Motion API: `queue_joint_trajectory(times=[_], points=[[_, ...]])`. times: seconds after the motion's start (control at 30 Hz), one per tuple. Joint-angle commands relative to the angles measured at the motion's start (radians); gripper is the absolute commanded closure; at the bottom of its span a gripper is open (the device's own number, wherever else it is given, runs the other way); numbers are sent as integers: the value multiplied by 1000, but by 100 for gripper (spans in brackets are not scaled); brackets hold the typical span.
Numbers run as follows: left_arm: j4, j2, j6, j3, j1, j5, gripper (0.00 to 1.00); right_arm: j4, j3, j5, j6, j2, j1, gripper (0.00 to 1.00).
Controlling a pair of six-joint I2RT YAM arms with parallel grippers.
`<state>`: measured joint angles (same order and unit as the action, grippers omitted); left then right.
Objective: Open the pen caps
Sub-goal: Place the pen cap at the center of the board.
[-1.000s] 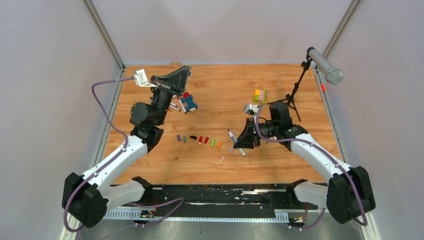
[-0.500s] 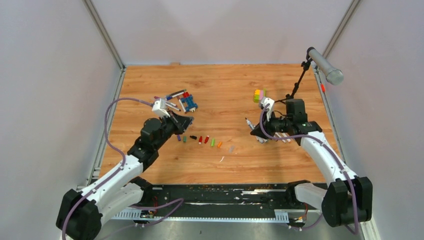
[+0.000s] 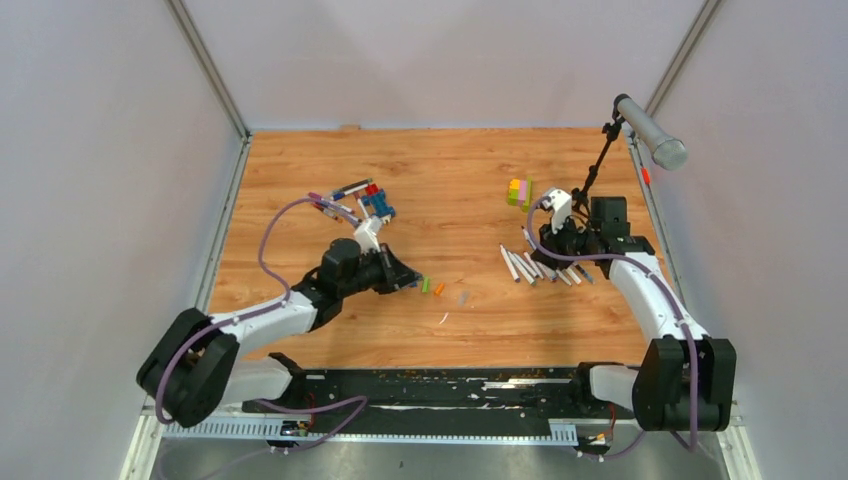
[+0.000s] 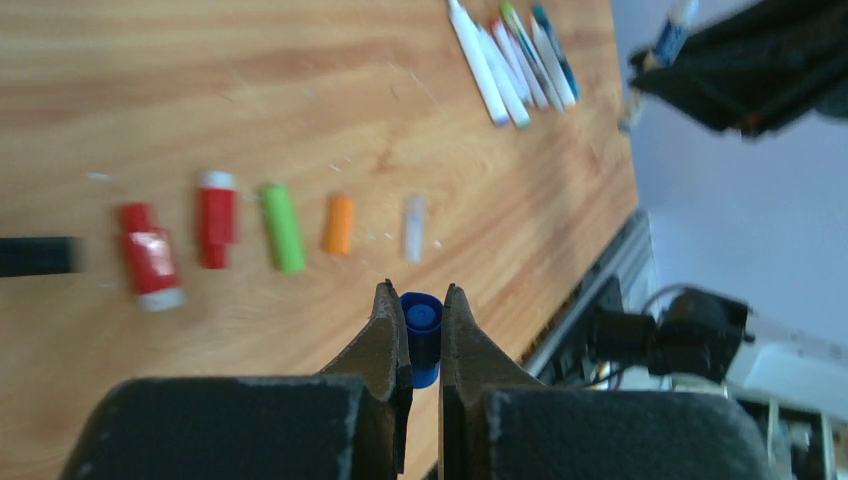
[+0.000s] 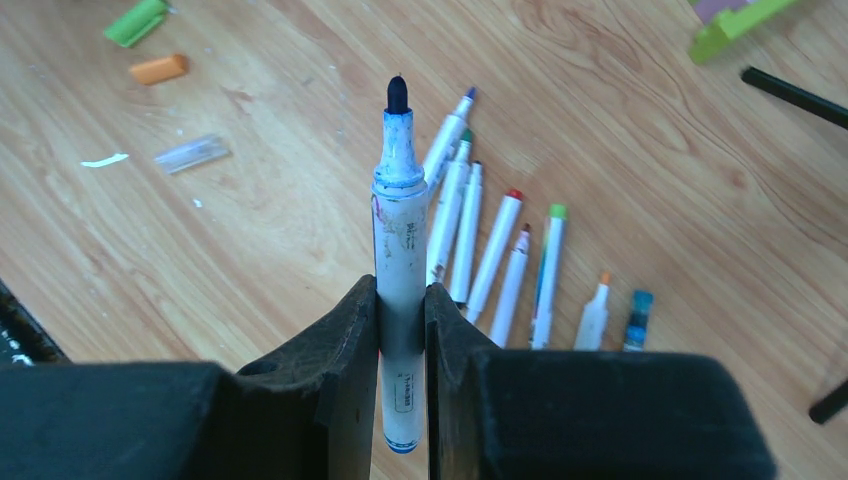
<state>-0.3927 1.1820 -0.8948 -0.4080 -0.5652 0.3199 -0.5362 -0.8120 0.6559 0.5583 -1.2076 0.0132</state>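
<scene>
Above table (image 3: pixel 450 165), left end effector (image 4: pixel 415 300) pinching half-hidden cap (image 4: pixel 422 320), right end effector (image 5: pixel 400 292) gripping pen (image 5: pixel 398 205)

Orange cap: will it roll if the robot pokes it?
Probably: the orange cap looks like a short round tube lying sideways on the smooth table, so a nudge may roll it. Being tiny plastic, it's likely very light. Probably stiff too: the blue cap looks unsquashed in the left gripper.
</scene>
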Motion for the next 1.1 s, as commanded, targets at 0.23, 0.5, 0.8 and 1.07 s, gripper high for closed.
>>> queue_joint_trajectory(times=[0.23,0.5,0.8,1.07], points=[[157,368,80,-384,-391,-154,96,1,-48,-88,16,-26,-89,100],[377,618,115,-637,-471,-215,93,-5,-53,-84,15,-35,-94,100],[600,749,189,-802,-475,-315,86,-16,-58,-60,17,-37,-94,100],[753,809,203,-870,-475,-423,81,-22,-61,-51,20,-36,-94,100]])
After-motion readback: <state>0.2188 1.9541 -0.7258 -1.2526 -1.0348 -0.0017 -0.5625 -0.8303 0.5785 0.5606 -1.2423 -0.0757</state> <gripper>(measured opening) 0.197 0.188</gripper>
